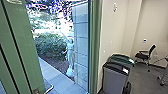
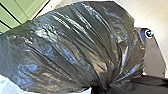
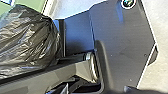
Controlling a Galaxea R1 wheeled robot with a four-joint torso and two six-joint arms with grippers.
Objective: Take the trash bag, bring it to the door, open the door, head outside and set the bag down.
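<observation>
The black trash bag (image 2: 75,47) looks large and glossy in the left wrist view, its plastic drawn into folds that meet at one gathered spot. At that gathered neck is my left gripper (image 2: 100,88), shut on the bag. The right wrist view also has the bag (image 3: 27,42), beside the robot's own dark plate and jointed bar. In the head view the green door (image 1: 22,42) stands open on the left, with a curved pale handle (image 1: 50,88) low on it. Through the doorway is a paved path (image 1: 56,77).
Right of the green door frame (image 1: 94,45) stand a grey bin with a black top (image 1: 113,80) and a green-topped bin (image 1: 122,58). A black chair (image 1: 143,55) is farther back. Outside are bushes (image 1: 50,46), a block wall (image 1: 81,45) and a pale figure like a person (image 1: 70,53).
</observation>
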